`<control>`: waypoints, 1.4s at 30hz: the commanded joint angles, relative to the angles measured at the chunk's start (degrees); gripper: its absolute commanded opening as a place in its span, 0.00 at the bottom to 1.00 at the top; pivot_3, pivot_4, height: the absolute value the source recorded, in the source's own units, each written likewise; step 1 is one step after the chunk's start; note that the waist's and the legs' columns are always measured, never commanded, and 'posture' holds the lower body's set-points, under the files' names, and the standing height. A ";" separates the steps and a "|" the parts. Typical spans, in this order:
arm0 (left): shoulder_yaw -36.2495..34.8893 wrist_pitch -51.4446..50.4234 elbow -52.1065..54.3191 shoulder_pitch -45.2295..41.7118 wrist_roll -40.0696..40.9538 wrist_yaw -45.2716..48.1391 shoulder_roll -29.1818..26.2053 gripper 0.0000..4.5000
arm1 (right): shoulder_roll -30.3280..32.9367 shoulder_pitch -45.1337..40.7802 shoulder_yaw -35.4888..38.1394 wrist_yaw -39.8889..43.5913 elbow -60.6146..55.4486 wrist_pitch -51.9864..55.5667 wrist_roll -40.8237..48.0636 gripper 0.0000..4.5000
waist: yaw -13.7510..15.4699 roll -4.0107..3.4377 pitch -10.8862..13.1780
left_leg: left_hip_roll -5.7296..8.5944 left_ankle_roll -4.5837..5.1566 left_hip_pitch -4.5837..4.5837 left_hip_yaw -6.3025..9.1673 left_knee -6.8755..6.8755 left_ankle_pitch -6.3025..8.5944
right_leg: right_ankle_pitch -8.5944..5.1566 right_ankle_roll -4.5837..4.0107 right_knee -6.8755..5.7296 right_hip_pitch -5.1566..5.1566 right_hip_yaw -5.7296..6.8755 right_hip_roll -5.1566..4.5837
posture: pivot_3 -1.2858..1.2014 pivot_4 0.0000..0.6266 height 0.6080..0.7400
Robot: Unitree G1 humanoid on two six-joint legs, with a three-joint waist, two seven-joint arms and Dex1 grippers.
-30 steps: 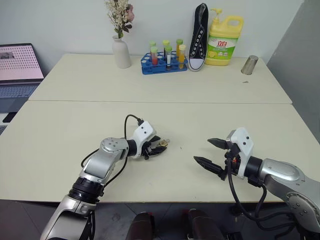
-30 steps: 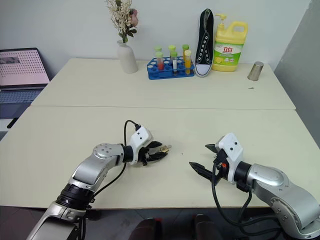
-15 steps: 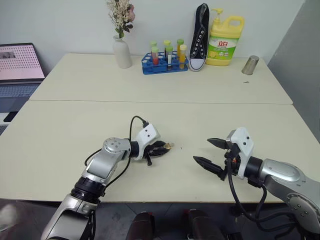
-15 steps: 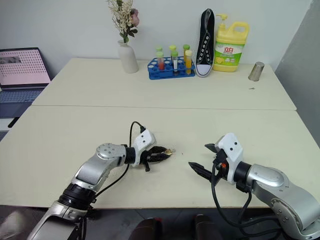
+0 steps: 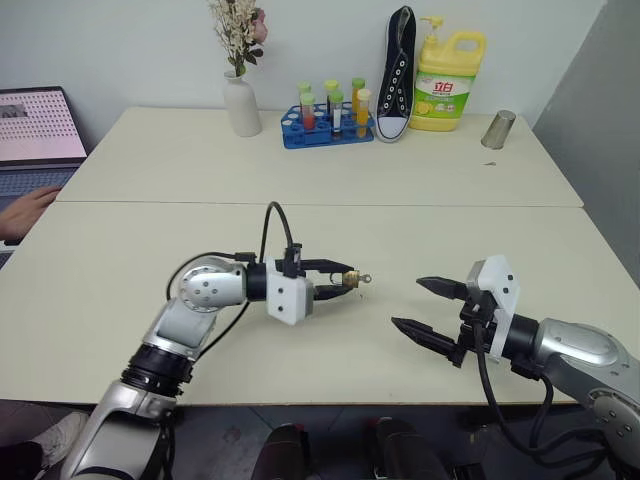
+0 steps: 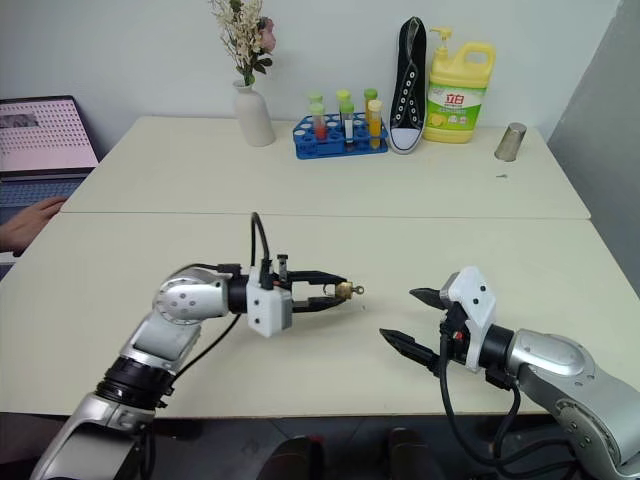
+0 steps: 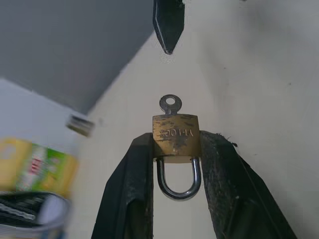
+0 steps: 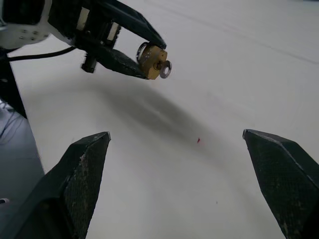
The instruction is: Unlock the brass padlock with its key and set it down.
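My left gripper (image 5: 342, 280) is shut on the brass padlock (image 5: 349, 278) and holds it above the table (image 5: 120, 260), pointing toward my right gripper. In the left wrist view both fingers (image 7: 134, 179) clamp the sides of the lock body (image 7: 175, 133), and the silver shackle (image 7: 178, 181) sits closed between them. The key (image 7: 170, 103) is in the keyhole, its round head sticking out of the body's far end (image 8: 164, 67). My right gripper (image 5: 408, 303) stands open a short way to the right, level with the padlock, with nothing between its fingers.
At the table's back stand a white vase with flowers (image 5: 240, 100), a blue rack of tubes (image 5: 328, 125), a black sneaker (image 5: 398, 75), a yellow detergent bottle (image 5: 448, 68) and a metal cup (image 5: 499, 130). A laptop (image 5: 35, 130) and a person's hand (image 5: 25, 210) are at the left edge.
My left gripper has risen off the table and rolled over, carrying the padlock up with the key pointing right. The right gripper has shifted and tilted slightly. A person's hand has appeared at the left.
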State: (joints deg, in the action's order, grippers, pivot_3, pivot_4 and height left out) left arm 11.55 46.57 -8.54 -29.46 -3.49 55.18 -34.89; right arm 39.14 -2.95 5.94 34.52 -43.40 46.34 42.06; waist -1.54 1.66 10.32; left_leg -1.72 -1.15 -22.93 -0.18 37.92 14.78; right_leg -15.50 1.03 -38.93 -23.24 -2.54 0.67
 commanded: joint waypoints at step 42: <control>1.46 12.62 1.61 3.52 -10.48 -17.28 -4.20 0.21 | -7.17 -20.09 -10.06 2.74 15.53 9.88 9.41 0.20 | -0.08 0.00 0.00 | -0.03 0.00 -0.01 0.03 0.01 0.00 | 0.04 -0.01 -0.04 0.01 0.11 -0.23 | 0.52 0.24 1.00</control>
State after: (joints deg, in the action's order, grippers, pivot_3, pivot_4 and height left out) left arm 13.28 59.17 -8.62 -25.40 -14.94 39.05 -38.55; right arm 31.52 -22.02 -4.84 36.34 -26.77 56.07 50.68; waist -1.62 1.66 10.32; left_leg -1.74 -1.14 -22.95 -0.13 37.93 14.77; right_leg -15.46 1.03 -38.97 -23.23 -2.43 0.44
